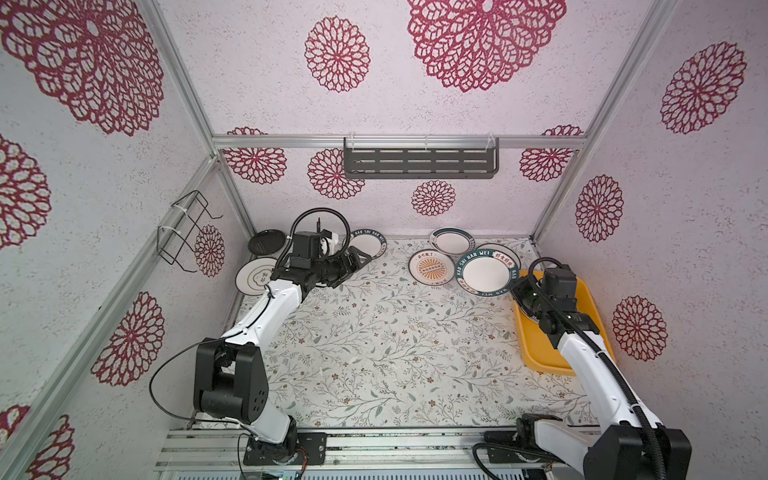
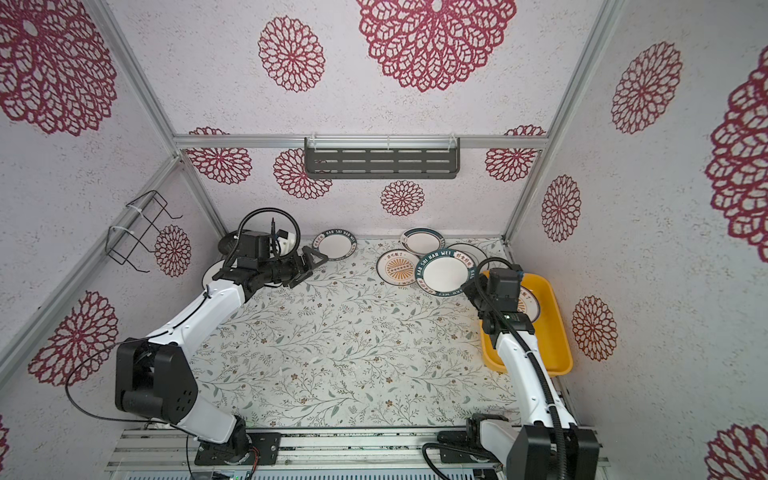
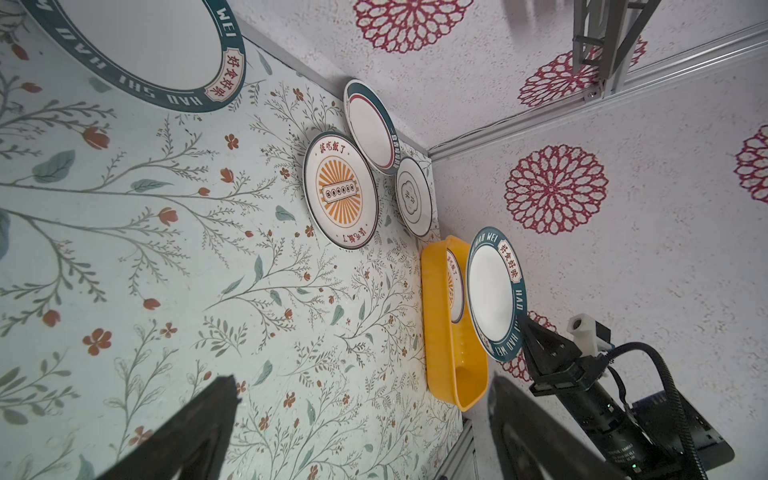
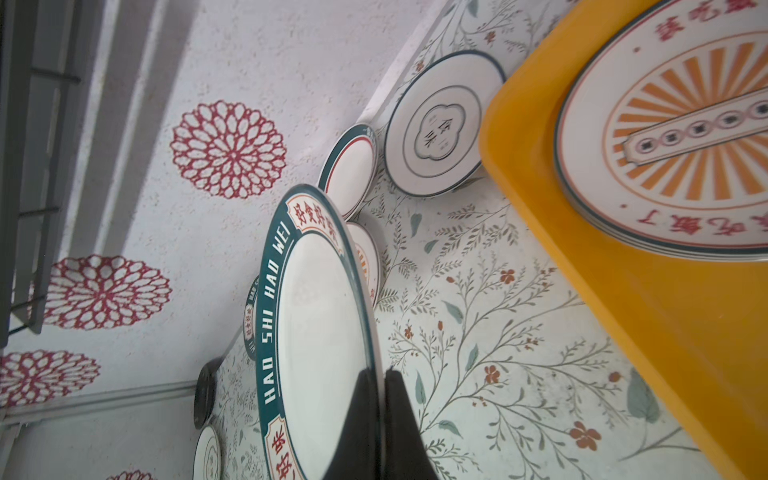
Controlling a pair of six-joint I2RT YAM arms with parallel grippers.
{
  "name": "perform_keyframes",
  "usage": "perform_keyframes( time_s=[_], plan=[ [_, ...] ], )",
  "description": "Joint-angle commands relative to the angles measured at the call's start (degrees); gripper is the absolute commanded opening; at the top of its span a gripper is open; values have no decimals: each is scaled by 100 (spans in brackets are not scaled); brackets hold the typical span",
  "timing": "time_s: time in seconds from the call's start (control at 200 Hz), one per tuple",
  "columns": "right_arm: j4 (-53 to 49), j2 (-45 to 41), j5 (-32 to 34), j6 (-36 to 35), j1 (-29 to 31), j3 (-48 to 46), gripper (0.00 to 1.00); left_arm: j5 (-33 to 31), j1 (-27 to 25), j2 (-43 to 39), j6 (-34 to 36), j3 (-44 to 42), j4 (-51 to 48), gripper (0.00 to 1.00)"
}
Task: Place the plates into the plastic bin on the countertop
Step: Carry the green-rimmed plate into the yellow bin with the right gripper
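Note:
My right gripper (image 4: 380, 376) is shut on the rim of a teal lettered plate (image 1: 484, 272) (image 2: 442, 272) (image 3: 494, 291) (image 4: 320, 332), held tilted above the countertop (image 1: 374, 332) just left of the yellow plastic bin (image 1: 540, 357) (image 2: 557, 328) (image 3: 436, 332) (image 4: 623, 291). A sunburst plate (image 2: 530, 306) (image 4: 685, 137) lies in the bin. My left gripper (image 1: 362, 259) (image 2: 318, 259) (image 3: 361, 415) hangs open and empty, beside another teal lettered plate (image 1: 370, 244) (image 2: 336, 245) at the back. A black plate (image 1: 266, 242) and a line-motif plate (image 1: 250, 279) lie behind the left arm.
Near the back right wall lie a sunburst plate (image 1: 430, 270) (image 3: 340, 191), a teal-and-red-rimmed plate (image 1: 453, 241) (image 3: 370, 126) and a line-motif plate (image 4: 440, 124) (image 3: 412, 197). A grey slotted shelf (image 1: 419, 164) and a wire rack (image 1: 183, 232) hang on the walls.

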Motion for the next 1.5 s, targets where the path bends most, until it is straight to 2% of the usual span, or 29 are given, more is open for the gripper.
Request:
perform_keyframes(
  time_s=[0.0, 0.35, 0.53, 0.881, 1.491],
  plan=[
    [258, 33, -187, -108, -480, 77, 0, -165, -33, 218, 75, 202, 313, 97],
    [685, 196, -223, 89, -2069, -314, 0, -435, -24, 1024, -44, 678, 780, 97],
    [809, 348, -323, 81, -2574, -477, 0, -548, -15, 1494, -122, 1042, 892, 97],
    [1240, 934, 102, 122, -2857, -501, 0, -531, -7, 2475, -642, 1698, 1366, 97],
    [1516, 2324, 300, 204, -2859, -111, 0, -1149, 18, 2799, -1001, 1861, 1543, 97]
  ],
)
